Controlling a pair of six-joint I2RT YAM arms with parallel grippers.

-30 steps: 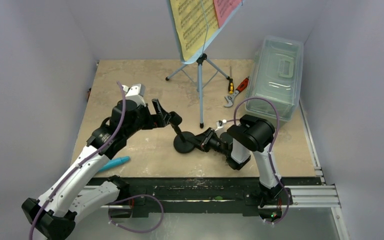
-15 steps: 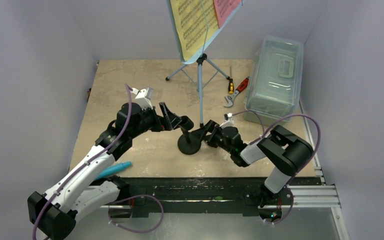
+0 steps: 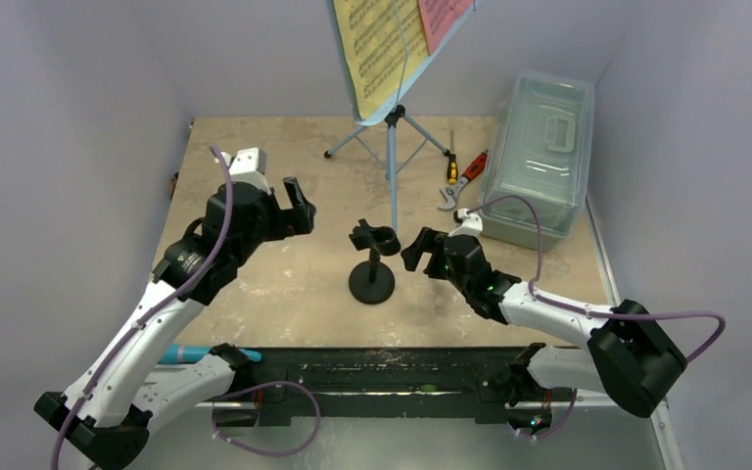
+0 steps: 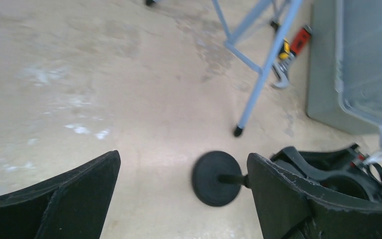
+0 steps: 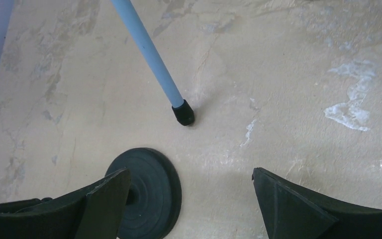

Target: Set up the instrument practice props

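Between left gripper (image 3: 295, 207) and right gripper (image 3: 414, 251), both splayed, black mic stand (image 3: 371, 281) upright on round base

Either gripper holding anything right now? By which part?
Nothing held. The left gripper and right gripper are both open, apart from the mic stand, which stands upright on its own.

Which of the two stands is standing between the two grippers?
The short black microphone stand with the round base; the tall light blue tripod music stand is farther back.
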